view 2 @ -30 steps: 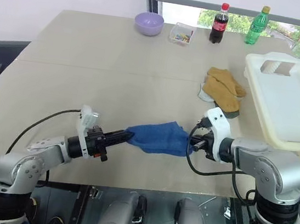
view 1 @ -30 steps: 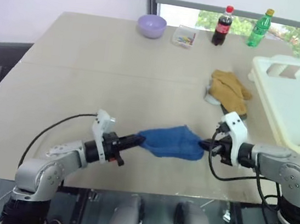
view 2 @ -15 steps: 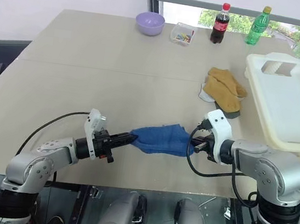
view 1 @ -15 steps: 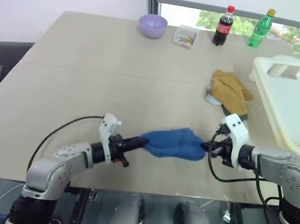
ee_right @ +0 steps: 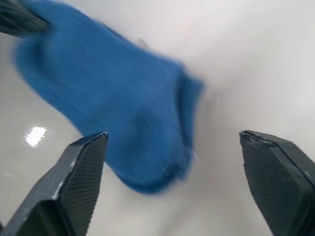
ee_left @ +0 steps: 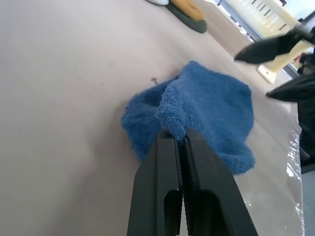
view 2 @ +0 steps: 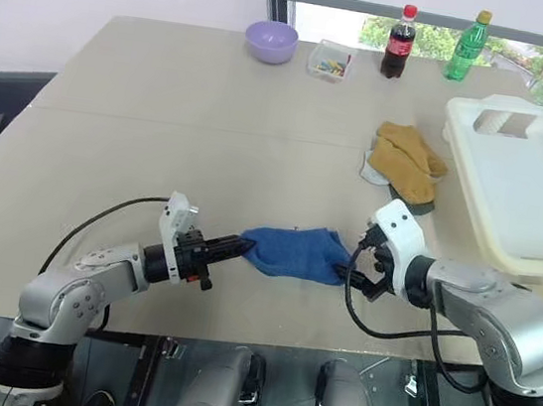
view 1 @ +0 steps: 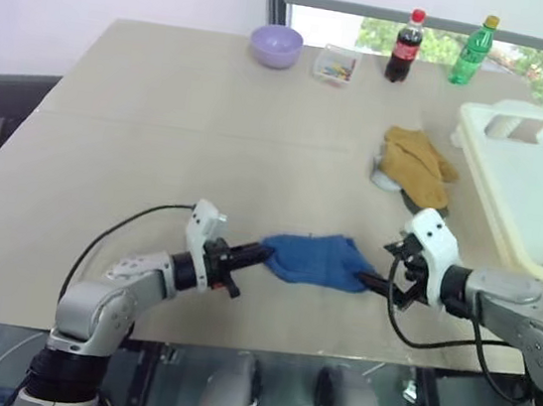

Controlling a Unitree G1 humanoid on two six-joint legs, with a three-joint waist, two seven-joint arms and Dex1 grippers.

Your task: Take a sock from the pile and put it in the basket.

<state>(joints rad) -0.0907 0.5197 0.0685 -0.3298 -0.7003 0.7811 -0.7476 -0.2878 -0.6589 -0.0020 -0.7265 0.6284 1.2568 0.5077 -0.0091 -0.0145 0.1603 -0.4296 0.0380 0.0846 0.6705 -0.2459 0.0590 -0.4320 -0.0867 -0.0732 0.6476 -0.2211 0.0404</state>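
While your left gripper [view 1: 263, 254] stays out of the basket work, its black fingers are clamped tight on one end of the blue sock [view 1: 316, 260], which lies near the front edge of the table [view 1: 161, 128], roughly midway along it. Its long axis runs parallel to that edge, from one gripper toward the other. Your right gripper [view 2: 356, 271] stands with its fingers spread wide at the sock's other end, gripping nothing; you can't tell whether a fingertip touches the cloth. The pile [view 1: 415, 166] of mustard socks sits nearer the right edge, just beside the basket [view 1: 539, 188], whose right side is cut off. A grey-white scrap under the pile is hard to make out.
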